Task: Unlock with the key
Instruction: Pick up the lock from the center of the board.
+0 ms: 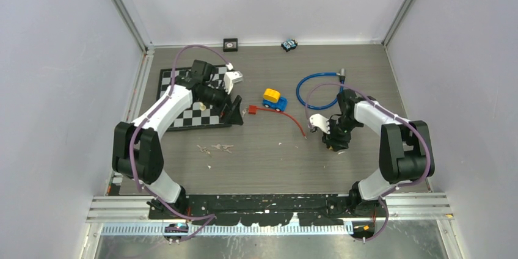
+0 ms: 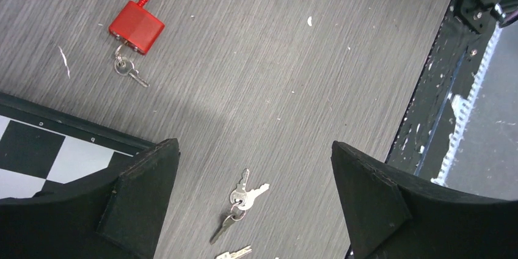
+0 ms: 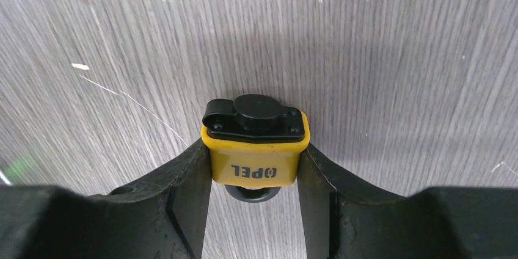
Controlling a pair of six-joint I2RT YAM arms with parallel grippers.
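Note:
My right gripper (image 3: 255, 148) is shut on a yellow padlock (image 3: 253, 167) with a black cap on its end, held low over the grey table; in the top view it (image 1: 335, 143) sits right of centre. A small red padlock (image 2: 137, 26) on a red cable lies on the table with a key (image 2: 129, 69) at its underside. A loose bunch of silver keys (image 2: 241, 201) lies on the table between my left gripper's fingers. My left gripper (image 2: 251, 146) is open and empty above them, near the chessboard's corner (image 1: 235, 114).
A black-and-white chessboard (image 1: 189, 115) lies at the left. A blue and yellow toy car (image 1: 274, 99) stands at the centre, a blue cable loop (image 1: 311, 88) to its right. A small black box (image 1: 230, 43) and a small toy (image 1: 289, 44) sit by the back wall.

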